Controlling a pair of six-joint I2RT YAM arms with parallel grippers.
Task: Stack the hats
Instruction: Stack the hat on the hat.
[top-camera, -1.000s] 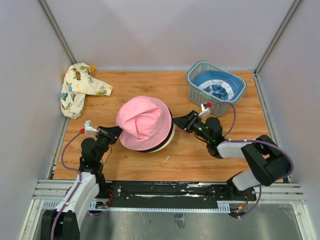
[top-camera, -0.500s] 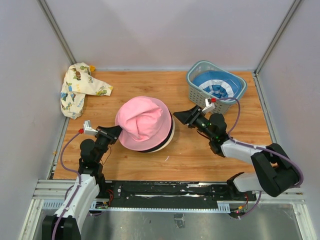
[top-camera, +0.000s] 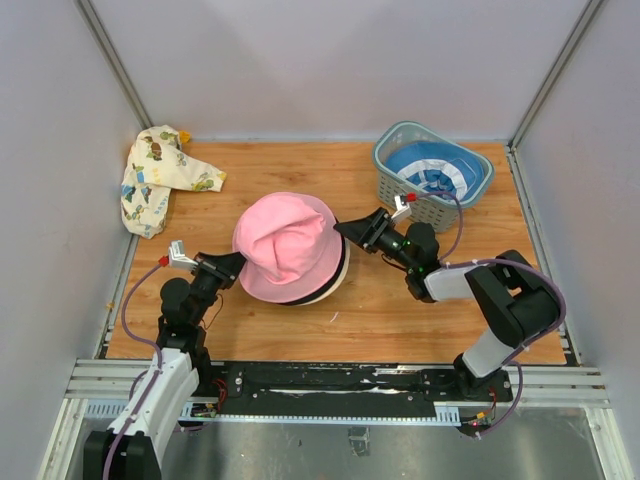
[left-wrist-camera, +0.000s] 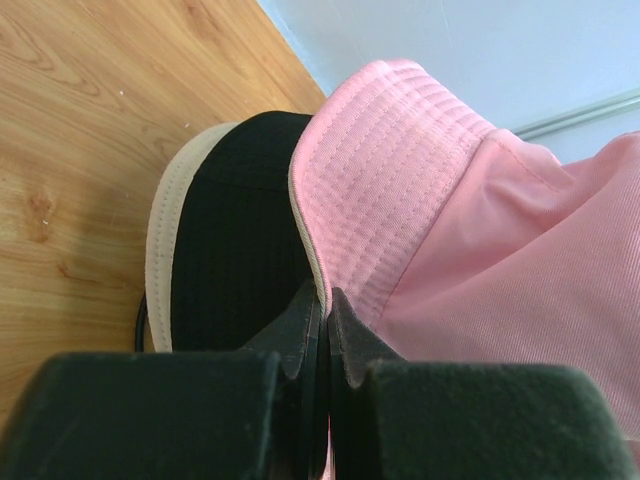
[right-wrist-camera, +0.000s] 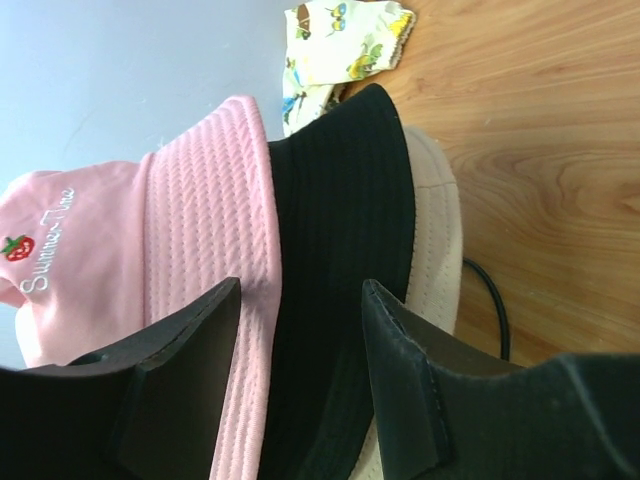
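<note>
A pink hat lies on top of a black hat and a cream hat in the middle of the table. My left gripper is at the stack's left side, shut on the pink hat's brim. At the stack's right edge my right gripper is open. In the right wrist view the black brim lies between its spread fingers, with the pink brim on one side and the cream brim on the other. A blue-and-white hat lies in the basket.
The grey-green slatted basket stands at the back right, just behind my right arm. A cream patterned fabric piece lies at the back left by the wall. Grey walls close in the wooden table on three sides.
My right gripper has swung up and back to the stack's right edge, and its jaws have widened. The left gripper has kept its hold on the pink brim.
</note>
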